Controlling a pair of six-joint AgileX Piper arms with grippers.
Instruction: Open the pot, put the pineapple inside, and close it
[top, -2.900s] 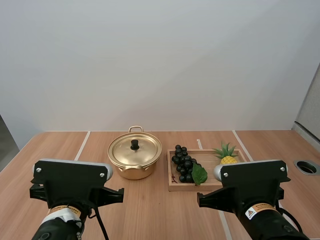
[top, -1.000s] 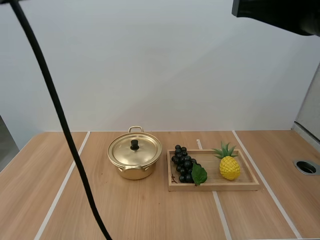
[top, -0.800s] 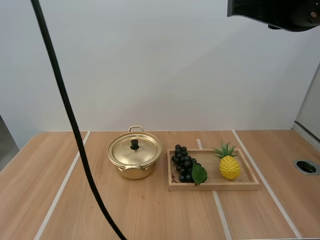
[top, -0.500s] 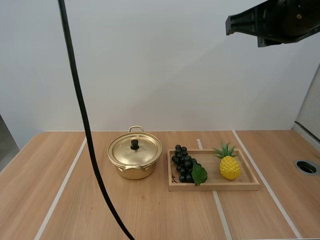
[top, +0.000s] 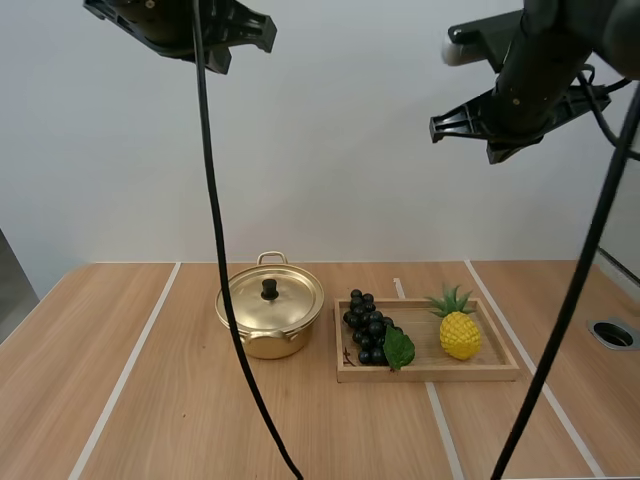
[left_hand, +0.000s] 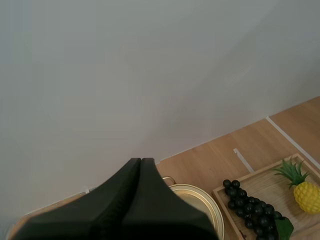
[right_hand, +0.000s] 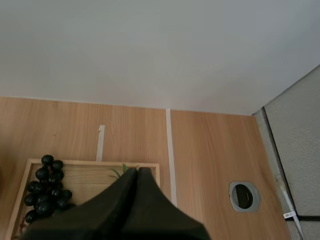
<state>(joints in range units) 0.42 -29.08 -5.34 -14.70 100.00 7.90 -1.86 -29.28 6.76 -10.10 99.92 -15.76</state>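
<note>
While left claw (left_hand: 141, 160) hangs closed, lid (top: 283, 301) sits on pot (top: 262, 346).

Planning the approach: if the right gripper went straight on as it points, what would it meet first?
Probably the bare table or wall behind the wooden tray: the right gripper aims past the pineapple, though depth is unclear.
</note>
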